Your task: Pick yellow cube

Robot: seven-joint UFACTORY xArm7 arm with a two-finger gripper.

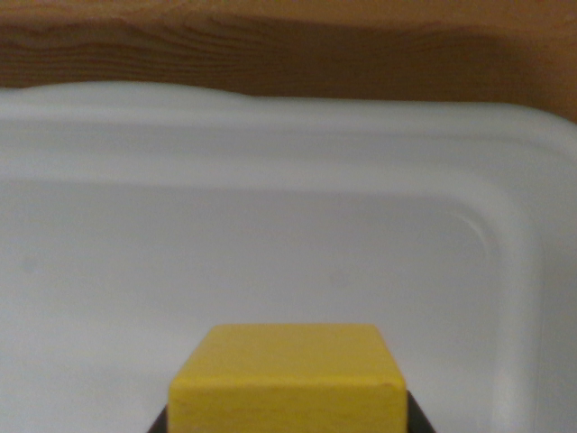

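The gripper (pixel 287 424) shows in the wrist view, as two dark finger edges at the bottom of the frame. One dark fingertip (pixel 159 424) sits at the wrist view's left and the other at its right, pressed against a yellow cube (pixel 287 379) clamped between them.

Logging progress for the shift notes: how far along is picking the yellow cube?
Looks done: the yellow cube sits at the bottom of the wrist view with dark gripper parts at both lower corners, over the white tray. In hand: apparently gripped, though the finger contact is cut off. Left: nothing, as it has been lifted off the tray floor.
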